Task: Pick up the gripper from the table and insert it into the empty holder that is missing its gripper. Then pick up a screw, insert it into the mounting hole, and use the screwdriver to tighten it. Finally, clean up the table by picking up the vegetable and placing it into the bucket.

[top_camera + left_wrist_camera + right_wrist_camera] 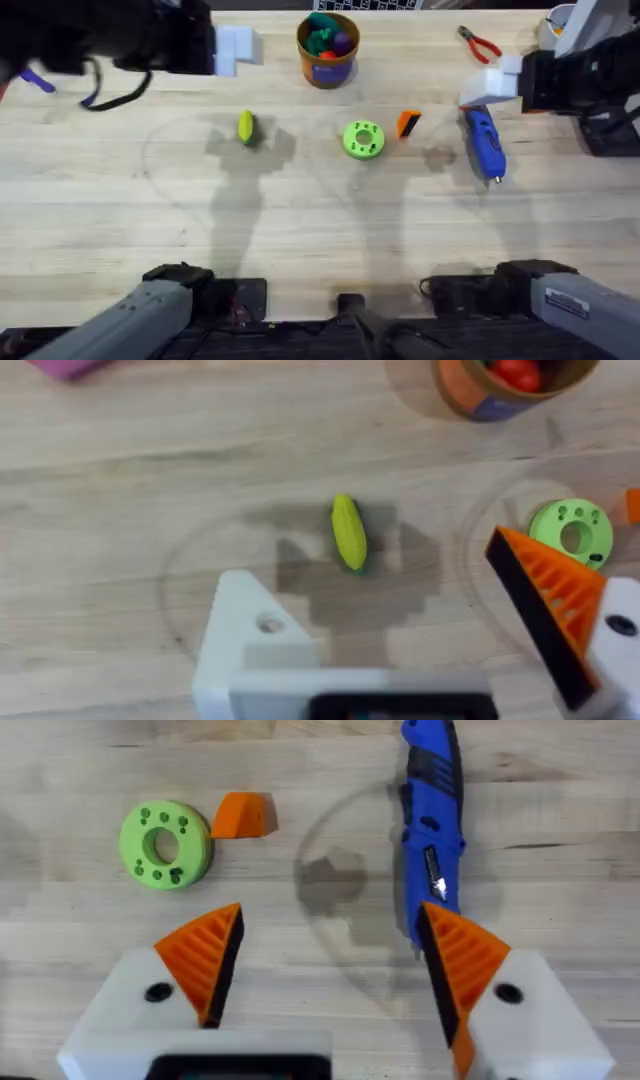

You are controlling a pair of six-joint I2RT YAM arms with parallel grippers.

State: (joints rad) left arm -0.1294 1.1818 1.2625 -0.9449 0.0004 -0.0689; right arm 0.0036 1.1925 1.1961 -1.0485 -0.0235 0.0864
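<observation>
The left gripper (365,557) is seen spread wide with nothing held between its fingers; in the overhead view it is placed at the far left of the table (120,230). One of its fingers is a bare white holder (250,640) with a small hole in its face, while the other is fitted with an orange ribbed wedge. The vegetable (246,127) is laid on the wood left of centre, well apart from everything else, and is viewed between the left gripper's fingers from the left wrist camera. The bucket (328,50) is stood upright at the far edge near the middle, with green, purple and red toy pieces inside. Nearer and slightly right, a round green disc (363,139) is laid flat, and the loose gripper wedge (408,123) is found just beside it on the right, not touching. The screwdriver (484,143) is laid farther right, its tip pointed to the near side. Red-handled pliers (480,43) are placed at the far right. The right gripper (330,912) is also spread and empty, positioned by the screwdriver's far end.
</observation>
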